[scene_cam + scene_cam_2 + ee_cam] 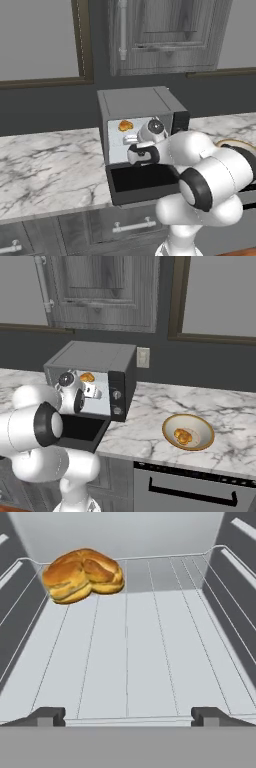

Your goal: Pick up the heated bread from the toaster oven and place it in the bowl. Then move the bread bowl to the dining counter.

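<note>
The toaster oven (pixel 134 101) (pixel 93 356) stands on the marble counter with its black door (pixel 144 183) (pixel 81 429) dropped open. The heated bread (pixel 82 574) (pixel 125 125) (pixel 87 377), a golden-orange roll, lies on the wire rack at the back left of the oven. My gripper (pixel 127 714) (pixel 131 139) (pixel 93 391) is open at the oven's mouth, above the door, well short of the roll, with nothing between its fingers. The tan bowl (pixel 168 429) (pixel 243 145) sits on the counter to the right of the oven, with an orange-brown lump inside it. The dining counter is out of view.
The oven's side walls with rack rails (pixel 235 587) close in on both sides of the hand. A wall cabinet (pixel 165 35) hangs above the oven. There is a wall socket (pixel 143 358) behind it. Bare marble counter (pixel 50 165) spreads to the oven's left.
</note>
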